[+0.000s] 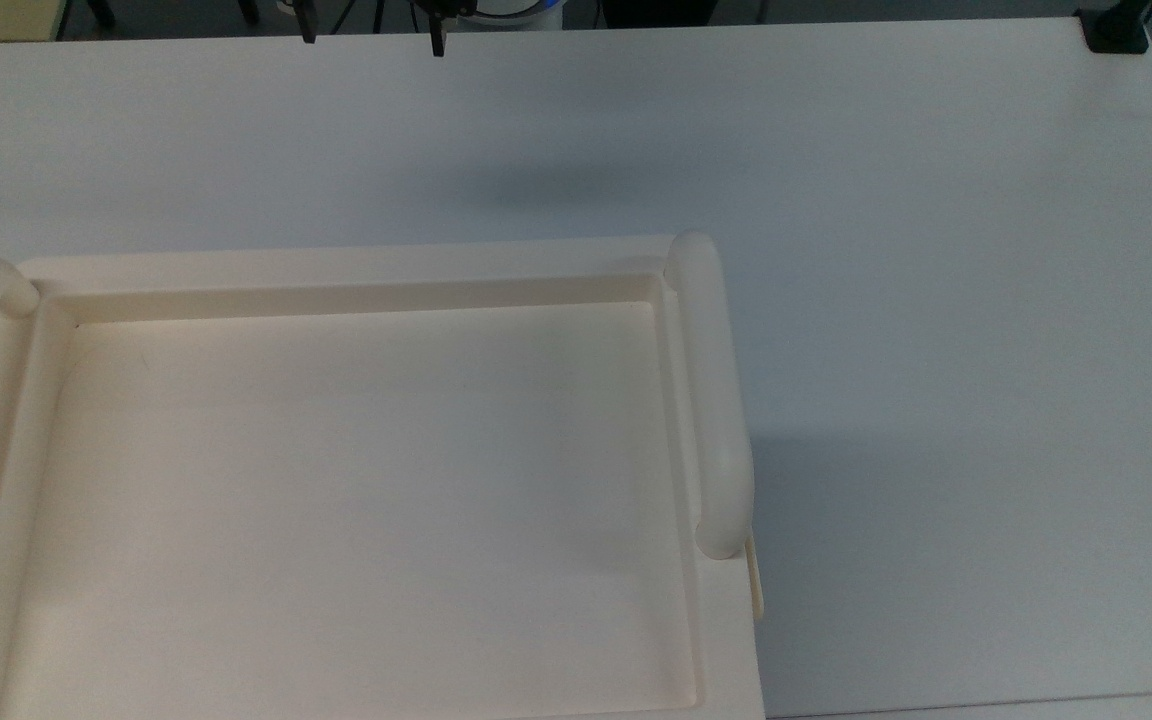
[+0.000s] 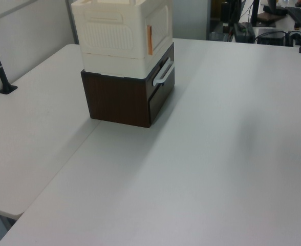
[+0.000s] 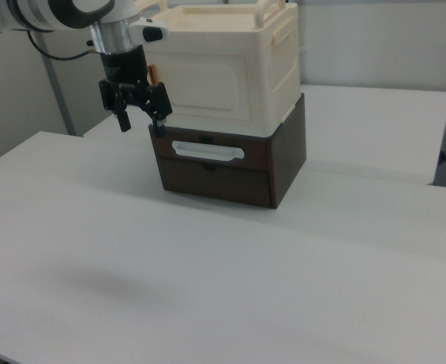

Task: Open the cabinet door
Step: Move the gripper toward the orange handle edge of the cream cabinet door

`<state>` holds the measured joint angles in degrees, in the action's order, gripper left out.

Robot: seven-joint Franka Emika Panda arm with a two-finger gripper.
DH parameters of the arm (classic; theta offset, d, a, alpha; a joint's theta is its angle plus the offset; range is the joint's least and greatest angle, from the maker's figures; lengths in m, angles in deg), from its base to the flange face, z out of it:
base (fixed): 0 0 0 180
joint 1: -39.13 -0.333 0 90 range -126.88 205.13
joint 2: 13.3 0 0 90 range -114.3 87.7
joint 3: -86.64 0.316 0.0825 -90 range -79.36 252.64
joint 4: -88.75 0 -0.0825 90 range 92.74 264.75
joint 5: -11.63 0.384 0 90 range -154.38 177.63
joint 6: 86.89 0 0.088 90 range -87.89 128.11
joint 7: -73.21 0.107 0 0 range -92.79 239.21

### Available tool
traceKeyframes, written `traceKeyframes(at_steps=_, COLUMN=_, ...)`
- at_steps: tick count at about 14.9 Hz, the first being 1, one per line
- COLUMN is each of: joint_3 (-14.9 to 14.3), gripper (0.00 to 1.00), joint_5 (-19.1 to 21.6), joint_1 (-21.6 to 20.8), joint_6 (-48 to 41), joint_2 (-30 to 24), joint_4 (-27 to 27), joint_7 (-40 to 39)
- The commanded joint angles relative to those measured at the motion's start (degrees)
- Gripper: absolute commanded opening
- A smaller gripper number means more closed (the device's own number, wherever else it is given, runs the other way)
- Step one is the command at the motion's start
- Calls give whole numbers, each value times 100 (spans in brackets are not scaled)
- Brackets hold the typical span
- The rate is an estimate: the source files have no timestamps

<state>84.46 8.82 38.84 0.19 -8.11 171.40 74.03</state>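
- the cabinet (image 3: 230,72), a cream-white unit, stood on top of a dark brown drawer box (image 3: 227,163), and the two together sat on the white table (image 3: 208,273).
- in the top view the cabinet (image 1: 356,480) reached the near edge of the table (image 1: 936,300) toward the near left corner, its recessed tray top flanked by a thick rounded rail (image 1: 716,400) on the top view's right and another on the top view's left.
- in the left view the stack stood toward the far left part of the table (image 2: 201,169), well back from the near edge.
- the cabinet door (image 3: 208,83) was the cream front panel above the drawer box; it lay flush with the cabinet's front, closed.
- in the left view the cabinet door (image 2: 160,28) faced the left view's right, with an orange strip (image 2: 149,40) along its edge.
- the drawer box carried a pale handle (image 3: 208,150) on its upper drawer front.
- the gripper (image 3: 139,117) hung above the table well out in front of the cabinet, clear of the door, pointing down, its two dark fingers (image 3: 122,120) spread apart with nothing between them.
- in the top view the gripper (image 1: 372,42) showed at the table's far edge, fingertips well apart.
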Motion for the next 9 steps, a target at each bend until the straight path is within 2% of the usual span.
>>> traceKeyframes(at_steps=1, joint_3=52, gripper=100, joint_5=-124, joint_1=-7, joint_6=185, joint_2=-106, joint_4=163, joint_7=103)
traceKeyframes(at_steps=9, joint_3=52, gripper=100, joint_5=-124, joint_1=-7, joint_6=266, joint_2=-62, joint_4=155, joint_7=102)
